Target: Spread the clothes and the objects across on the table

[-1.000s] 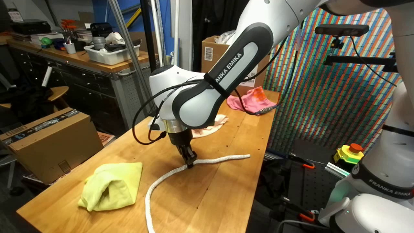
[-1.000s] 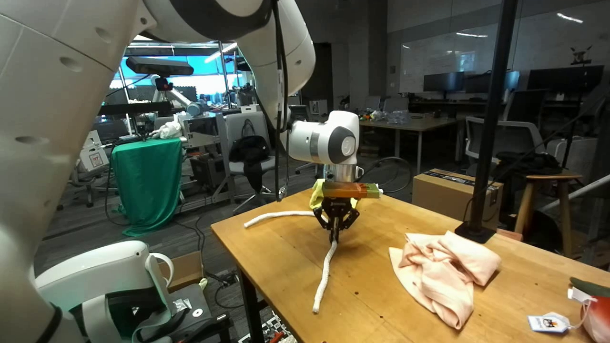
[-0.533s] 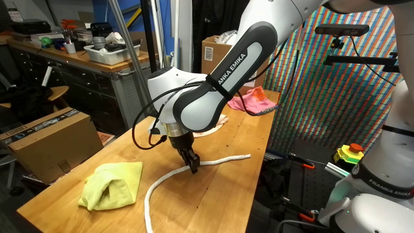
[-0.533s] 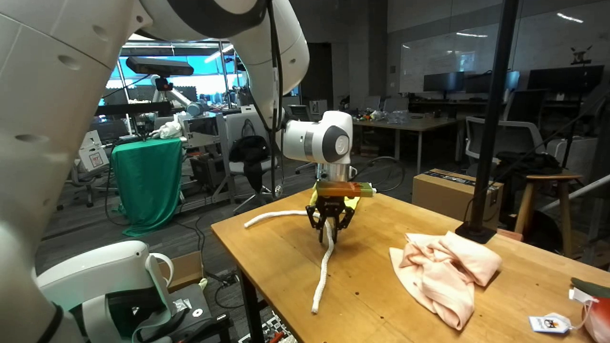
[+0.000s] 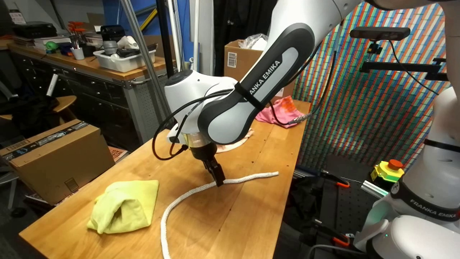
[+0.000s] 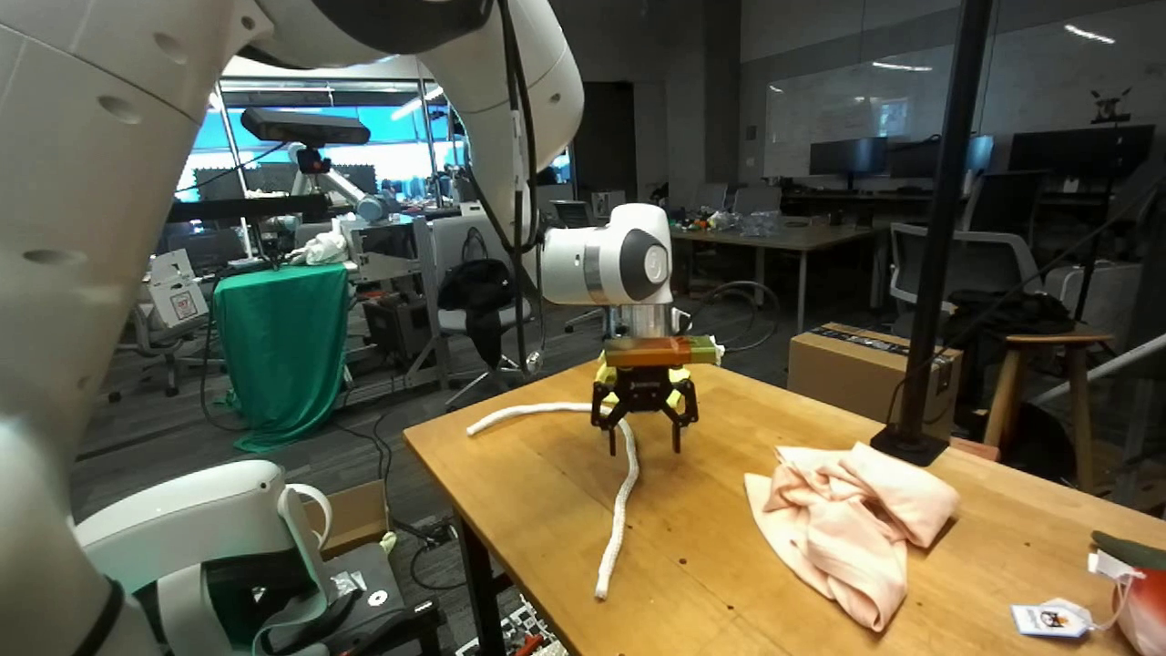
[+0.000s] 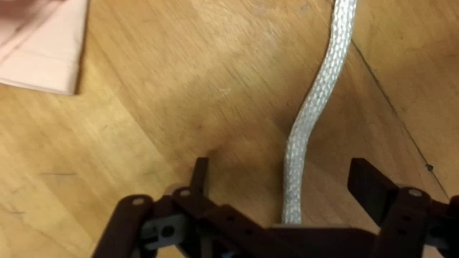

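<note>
My gripper (image 6: pixel 644 452) stands open just above the table (image 6: pixel 720 592), its fingers spread wide. In the wrist view a white rope (image 7: pixel 304 123) runs through the gap between them, touching neither finger pad; it lies in a long curve on the wood (image 5: pixel 179 198). A bunched yellow cloth (image 5: pixel 125 207) lies toward the table's near left end in an exterior view. The crumpled peach cloth (image 6: pixel 847 528) rests on the opposite side of the gripper, partly behind the arm in an exterior view (image 5: pixel 235 144). Farther off lies a pink cloth (image 5: pixel 278 112) with an orange patch.
A reddish item (image 6: pixel 1143 615) with a white tag (image 6: pixel 1049 619) sits at the frame edge. A black post (image 6: pixel 934 273) rises from the table's edge. Cardboard boxes stand beside the table (image 5: pixel 61 162) and at its far end (image 5: pixel 240 59). Cables loop from the arm.
The fingers were shut on the rope a second ago and have since opened wide, letting it go. The gripper has shifted slightly and risen a little; the rope stays on the table.
</note>
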